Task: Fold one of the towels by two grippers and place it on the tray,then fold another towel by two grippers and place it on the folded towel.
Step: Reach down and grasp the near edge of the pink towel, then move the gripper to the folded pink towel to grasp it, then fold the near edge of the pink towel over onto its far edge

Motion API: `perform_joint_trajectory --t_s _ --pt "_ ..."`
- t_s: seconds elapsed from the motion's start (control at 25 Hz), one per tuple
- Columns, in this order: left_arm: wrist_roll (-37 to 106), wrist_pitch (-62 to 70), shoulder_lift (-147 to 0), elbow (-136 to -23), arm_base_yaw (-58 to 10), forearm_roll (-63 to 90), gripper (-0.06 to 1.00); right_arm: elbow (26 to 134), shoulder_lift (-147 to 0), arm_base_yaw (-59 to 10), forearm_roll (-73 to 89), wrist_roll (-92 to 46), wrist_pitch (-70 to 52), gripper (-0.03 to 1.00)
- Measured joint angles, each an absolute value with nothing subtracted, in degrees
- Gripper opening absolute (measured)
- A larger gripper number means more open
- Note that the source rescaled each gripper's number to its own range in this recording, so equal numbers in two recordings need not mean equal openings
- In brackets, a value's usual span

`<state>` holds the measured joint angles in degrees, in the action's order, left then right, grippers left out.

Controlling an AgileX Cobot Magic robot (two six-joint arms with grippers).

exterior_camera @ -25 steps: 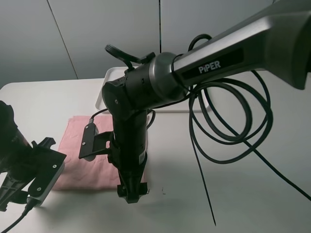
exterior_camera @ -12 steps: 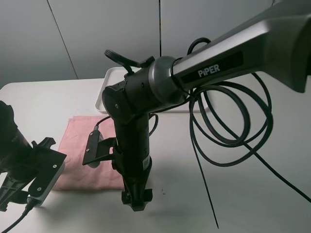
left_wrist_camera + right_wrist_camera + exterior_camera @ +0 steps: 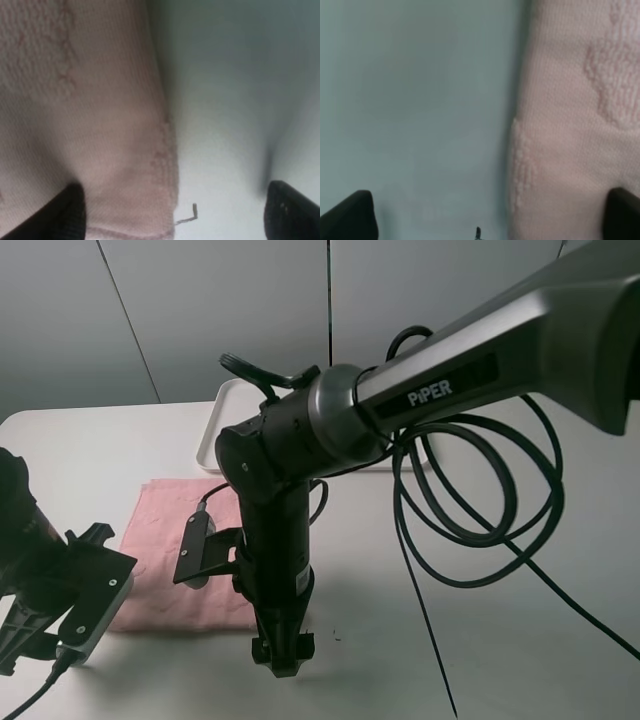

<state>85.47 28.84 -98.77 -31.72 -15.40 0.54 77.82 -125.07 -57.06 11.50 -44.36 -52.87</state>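
Left gripper [image 3: 174, 213] low at near-left towel corner, fingers spread wide, pink towel [image 3: 165, 540] flat on white table [image 3: 520, 660], right gripper [image 3: 283, 652] over its near-right edge, fingers likewise released, white tray [image 3: 213, 428] beyond, far centre

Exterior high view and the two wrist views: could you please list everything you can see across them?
towel: one, pink, flat on the near side of the table
tray: one, white, far side of the table, behind the towel
table: one, white
threads: two, dark, on the table by the towel's near corners
cable: one, black, looped above the table's right half
left gripper: black, open, at the towel's near left corner
right gripper: black, open, at the towel's near right corner
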Motion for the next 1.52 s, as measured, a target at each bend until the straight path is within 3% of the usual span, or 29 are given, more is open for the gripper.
perform_joint_trajectory --t_s 0.16,0.24,0.32,0.48,0.64,0.84,0.92,1.0,1.28,1.36,1.52 --pt "85.5 28.8 -98.8 -31.7 -15.4 0.5 0.93 77.7 -125.2 -57.1 11.5 -43.6 -52.5 0.97" --pt "85.5 28.8 -98.8 -31.7 -15.4 0.5 0.93 77.6 -125.2 -57.1 11.1 -42.7 -51.7 0.90" --pt "85.5 28.8 -98.8 -31.7 -15.4 0.5 0.93 77.6 -125.3 -57.1 9.7 -41.6 -50.6 0.75" --pt "85.5 28.8 -98.8 -31.7 -15.4 0.5 0.93 77.6 -125.6 -57.1 7.8 -41.0 -49.7 0.33" --pt "85.5 28.8 -98.8 -31.7 -15.4 0.5 0.93 77.5 -125.6 -57.1 6.7 -39.2 -48.4 0.04" --pt "85.5 28.5 -98.8 -31.7 -15.4 0.5 0.92 77.1 -125.6 -57.1 5.6 -36.5 -48.0 0.01" --pt "85.5 28.1 -98.8 -31.7 -15.4 0.5 0.86 77.1 -125.6 -57.1 5.6 -36.2 -48.0 0.01" --pt "85.5 27.2 -98.8 -31.7 -15.4 0.5 0.73 77.1 -125.6 -57.1 5.6 -36.0 -48.0 0.01" --pt "85.5 25.4 -98.9 -31.7 -15.4 0.5 0.07 77.1 -125.6 -57.1 5.5 -34.5 -48.0 0.01" --pt "85.5 25.4 -98.9 -31.7 -15.4 0.5 0.01 77.0 -125.6 -57.1 5.7 -34.0 -47.8 0.01" --pt "85.5 25.4 -98.6 -31.7 -15.4 1.7 0.01 77.0 -125.6 -57.1 6.6 -32.8 -47.8 0.01"
